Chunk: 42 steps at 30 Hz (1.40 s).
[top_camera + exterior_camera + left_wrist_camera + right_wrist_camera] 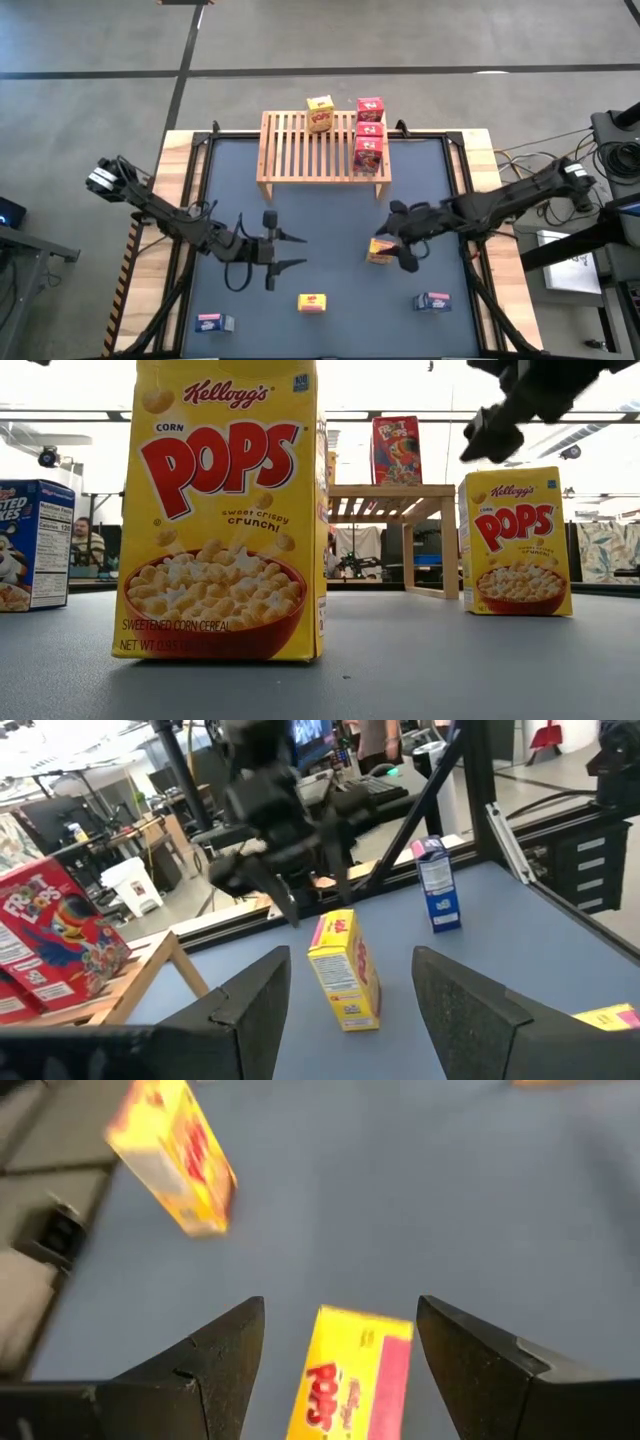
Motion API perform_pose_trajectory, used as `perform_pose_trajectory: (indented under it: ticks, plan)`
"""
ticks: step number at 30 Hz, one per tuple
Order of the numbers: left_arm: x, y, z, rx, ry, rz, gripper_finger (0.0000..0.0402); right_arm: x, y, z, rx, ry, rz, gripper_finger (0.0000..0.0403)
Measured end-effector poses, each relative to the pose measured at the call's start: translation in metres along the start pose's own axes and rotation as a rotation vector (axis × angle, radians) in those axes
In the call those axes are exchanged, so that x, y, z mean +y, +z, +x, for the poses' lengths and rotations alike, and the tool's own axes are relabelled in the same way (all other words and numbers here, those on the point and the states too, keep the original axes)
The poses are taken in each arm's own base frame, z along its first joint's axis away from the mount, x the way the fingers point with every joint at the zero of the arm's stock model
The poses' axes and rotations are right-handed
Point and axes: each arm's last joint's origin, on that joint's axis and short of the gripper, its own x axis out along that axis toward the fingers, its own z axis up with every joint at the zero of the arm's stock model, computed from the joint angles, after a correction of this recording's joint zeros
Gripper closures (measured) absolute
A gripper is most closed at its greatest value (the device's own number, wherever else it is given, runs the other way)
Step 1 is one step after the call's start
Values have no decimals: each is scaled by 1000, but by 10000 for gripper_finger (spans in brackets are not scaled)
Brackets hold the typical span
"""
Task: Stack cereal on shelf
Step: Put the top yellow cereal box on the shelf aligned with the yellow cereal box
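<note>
Hovering just above an upright yellow cardboard Corn Pops box (pixel 381 250) on the right of the dark matte table (pixel 330 215), the right gripper (pixel 403 238) holds its two blunt black fingers spread wide, and the right wrist view shows the box's (pixel 352 1375) printed top lying between them without touching either. The left gripper (pixel 291 251) waits over the table's left middle, its slim fingers likewise parted and holding nothing. At the far edge stands the light wooden shelf (pixel 300 150) of many parallel slats, carrying three glossy red cardboard boxes (pixel 368 130) in a row along its right end and a fourth box, yellow (pixel 320 113), at its far edge near the middle. Along the near edge sit three more small rectangular boxes: a blue one at the left (pixel 214 323), a second yellow Corn Pops box (pixel 312 303) in the middle, and another blue one (pixel 432 301) at the right, well apart from each other. In the low view the middle box (pixel 225 510) fills the foreground, its smooth front printed with a red bowl of puffs.
</note>
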Motion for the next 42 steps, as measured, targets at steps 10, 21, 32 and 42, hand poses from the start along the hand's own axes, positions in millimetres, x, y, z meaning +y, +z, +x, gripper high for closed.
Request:
perform_pose_trajectory:
  ticks: [10, 21, 32, 42]
  plan:
    - [1, -1, 1, 2, 4, -20, 208, 3, -12, 39, 133, -71, 25, 152]
    - [1, -1, 1, 3, 5, -35, 208, 5, -7, 23, 62, -79, 57, 152]
    - [0, -9, -1, 2, -18, -63, 208, 6, -1, -2, -23, -56, 75, 152]
    - [2, -19, -7, -49, 0, -92, 208, 3, -12, -6, 70, -140, 110, 152]
